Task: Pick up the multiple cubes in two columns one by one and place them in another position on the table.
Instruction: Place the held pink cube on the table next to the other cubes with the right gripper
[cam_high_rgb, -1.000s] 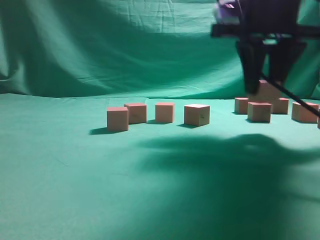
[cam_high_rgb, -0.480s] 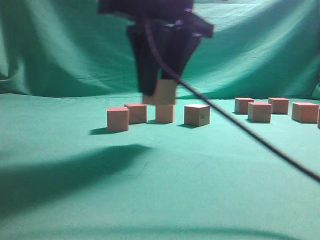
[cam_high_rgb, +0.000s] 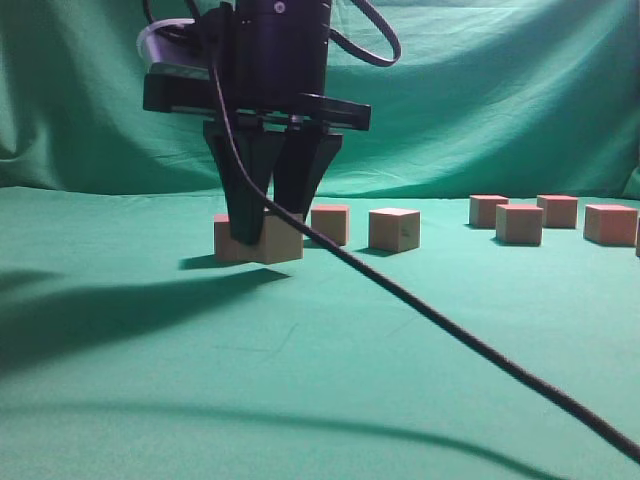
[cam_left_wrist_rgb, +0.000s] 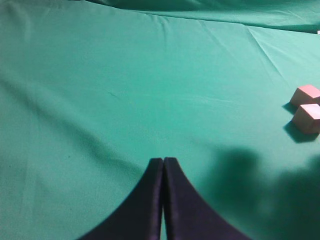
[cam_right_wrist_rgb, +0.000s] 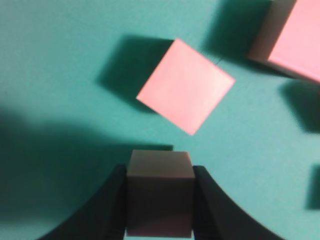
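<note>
Salmon cube: gripped in right claw, low over worktop.
Neighbour cube: just above it in wrist frame, apart.
Left claw: closed, empty.

Cubes crowd the tabletop's back edge, mid and right; its front and left lie open.

Right gripper clamps a shadowed cube between its dark fingers, above the table. Just beyond it lies a tilted pink cube; another cube is cut off at top right.
</note>
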